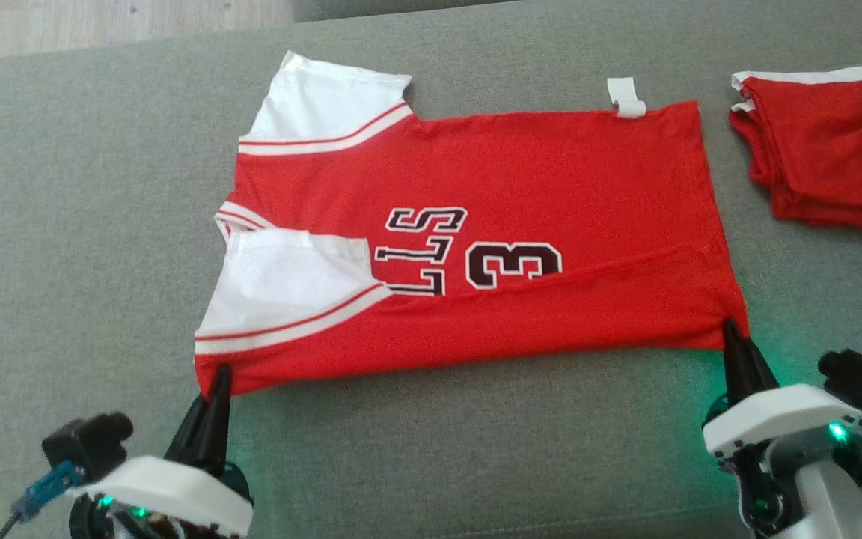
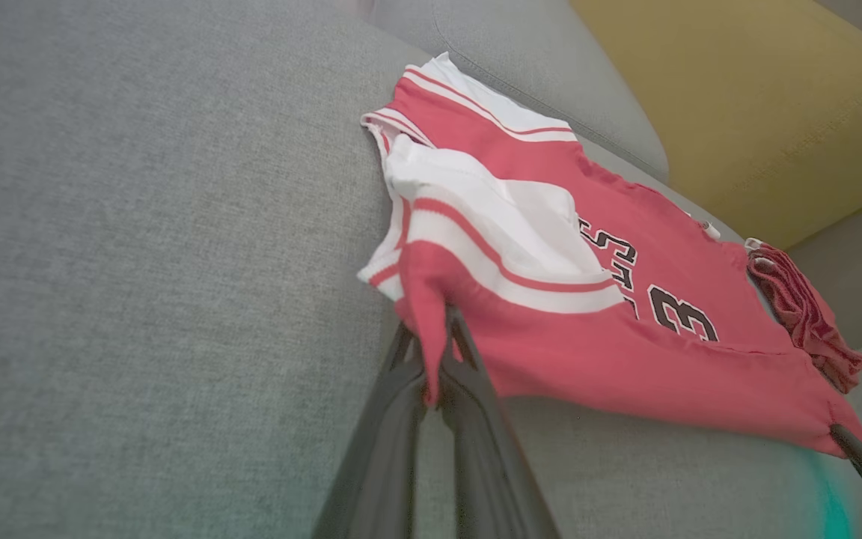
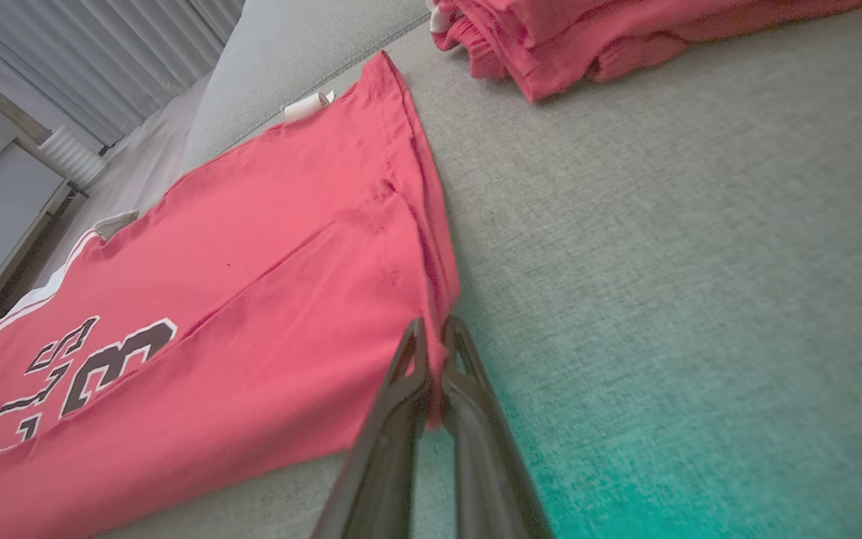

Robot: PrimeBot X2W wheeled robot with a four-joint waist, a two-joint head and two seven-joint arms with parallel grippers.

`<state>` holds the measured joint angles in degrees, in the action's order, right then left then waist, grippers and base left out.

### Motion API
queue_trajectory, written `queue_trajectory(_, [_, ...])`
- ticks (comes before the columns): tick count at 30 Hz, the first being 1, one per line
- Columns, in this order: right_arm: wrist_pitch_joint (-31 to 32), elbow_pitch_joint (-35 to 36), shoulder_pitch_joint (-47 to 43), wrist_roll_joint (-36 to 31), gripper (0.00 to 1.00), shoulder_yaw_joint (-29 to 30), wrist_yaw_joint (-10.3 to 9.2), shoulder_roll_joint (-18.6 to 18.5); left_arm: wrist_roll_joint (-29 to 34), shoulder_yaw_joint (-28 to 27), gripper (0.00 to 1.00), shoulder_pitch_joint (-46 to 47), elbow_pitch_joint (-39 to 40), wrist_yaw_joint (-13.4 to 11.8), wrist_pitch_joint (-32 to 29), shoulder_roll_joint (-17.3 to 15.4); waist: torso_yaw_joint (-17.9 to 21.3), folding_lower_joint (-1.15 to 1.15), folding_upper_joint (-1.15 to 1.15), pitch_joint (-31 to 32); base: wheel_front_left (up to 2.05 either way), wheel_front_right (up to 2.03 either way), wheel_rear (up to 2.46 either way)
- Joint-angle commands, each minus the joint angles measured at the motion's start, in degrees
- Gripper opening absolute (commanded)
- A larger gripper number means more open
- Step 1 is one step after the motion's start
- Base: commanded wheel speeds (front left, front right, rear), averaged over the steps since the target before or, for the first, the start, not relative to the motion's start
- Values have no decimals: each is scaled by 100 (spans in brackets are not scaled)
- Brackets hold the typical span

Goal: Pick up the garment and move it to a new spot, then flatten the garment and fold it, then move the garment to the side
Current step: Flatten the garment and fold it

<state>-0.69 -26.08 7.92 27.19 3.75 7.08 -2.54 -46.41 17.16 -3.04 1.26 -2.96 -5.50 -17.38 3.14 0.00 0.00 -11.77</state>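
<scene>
Head view: the left gripper (image 1: pixel 220 380) pinches shut on the near shoulder corner of the jersey (image 1: pixel 536 165), which lies spread on the grey cushion (image 1: pixel 64 224) with its near edge folded over the lettering. The right gripper (image 1: pixel 732 337) clamps the near hem corner, with both ends now laid over in this fold and about to be let go. A folded red garment (image 1: pixel 835 150) sits well apart, farther right.
</scene>
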Motion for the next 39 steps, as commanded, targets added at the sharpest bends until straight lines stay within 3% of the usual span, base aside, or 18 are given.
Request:
queue_trajectory(1, [-38,287,-73,-50,0,-41,41,-33,-38,-247,0,2,216,-1,77,-83,-6,0,0,15,0,0,0])
queue_trajectory(6, [76,570,-264,-147,1,60,41,-33,-52,-225,0,-185,358,-54,36,-116,-32,0,0,72,0,0,0])
queue_trajectory(8, [133,654,-331,-199,48,63,41,-33,-37,-172,0,-208,356,-76,23,-86,-40,0,0,99,0,0,0])
queue_trajectory(9, [156,702,-363,-209,81,50,41,-33,-34,-155,0,-208,346,-84,25,-68,-41,0,0,110,0,0,0])
queue_trajectory(10, [180,752,-399,-212,100,40,41,-33,-40,-140,11,-206,339,-83,25,-51,-39,0,0,117,0,0,0])
queue_trajectory(11, [180,752,-399,-212,100,40,41,-33,-40,-140,11,-206,339,-83,25,-51,-39,0,0,117,0,0,0])
queue_trajectory(12, [213,806,-437,-226,100,29,41,-33,-44,-123,36,-202,336,-78,17,-43,-36,0,0,120,0,0,0])
queue_trajectory(13, [242,867,-473,-245,100,29,41,-33,-27,-103,78,-189,340,-71,4,-56,-30,0,0,119,0,0,0])
queue_trajectory(14, [258,936,-504,-269,100,44,41,-33,-5,-94,100,-164,350,-72,-15,-81,-23,0,0,114,0,0,0])
queue_trajectory(21, [237,1598,-501,-345,100,326,41,-33,292,-227,100,596,808,-86,-305,-547,74,0,0,1,0,0,0])
queue_trajectory(22, [237,1812,-383,-394,100,392,41,-33,431,-262,100,1096,962,-44,-507,-767,121,0,0,-79,0,0,0])
queue_trajectory(26, [357,2179,-17,-541,100,325,41,-33,616,-294,100,2444,1022,108,-1057,-1137,289,0,0,-325,0,0,0])
queue_trajectory(32, [464,2496,651,-595,100,-158,41,-33,833,-121,100,4365,155,489,-1878,-1519,789,0,0,-829,0,0,0])
queue_trajectory(39, [428,2626,1259,-549,100,-822,41,-33,1040,149,100,5551,-1114,743,-2522,-1783,1404,0,0,-1468,0,0,0])
